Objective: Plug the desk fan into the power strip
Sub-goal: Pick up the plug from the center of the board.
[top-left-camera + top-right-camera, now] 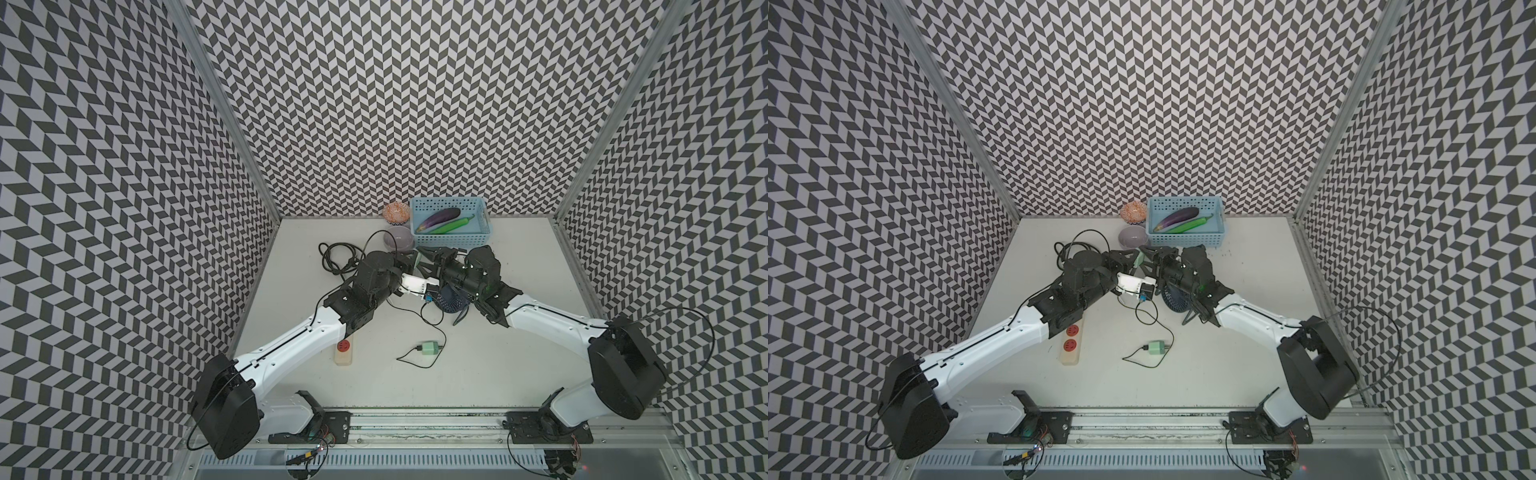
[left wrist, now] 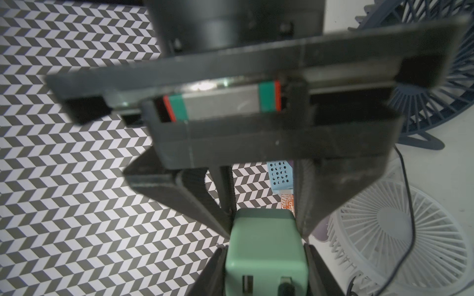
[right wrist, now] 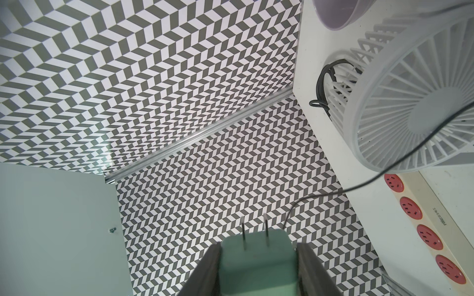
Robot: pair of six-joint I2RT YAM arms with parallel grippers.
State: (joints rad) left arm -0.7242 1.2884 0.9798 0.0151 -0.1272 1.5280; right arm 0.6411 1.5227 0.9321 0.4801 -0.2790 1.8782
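Status: left gripper (image 2: 265, 267) and right gripper (image 3: 259, 248) are both clamped on one green plug (image 3: 256, 271), held off the worktop (image 1: 498, 353) toward the back, prongs bare. Power strip (image 1: 1070, 355) lies flat on the worktop front-left, far end hidden under the left forearm, well apart from the held plug. Second green plug (image 1: 430, 348) lies loose mid-worktop with its thin cord. White fan (image 3: 423, 102) and dark blue fan (image 1: 451, 305) sit under the grippers.
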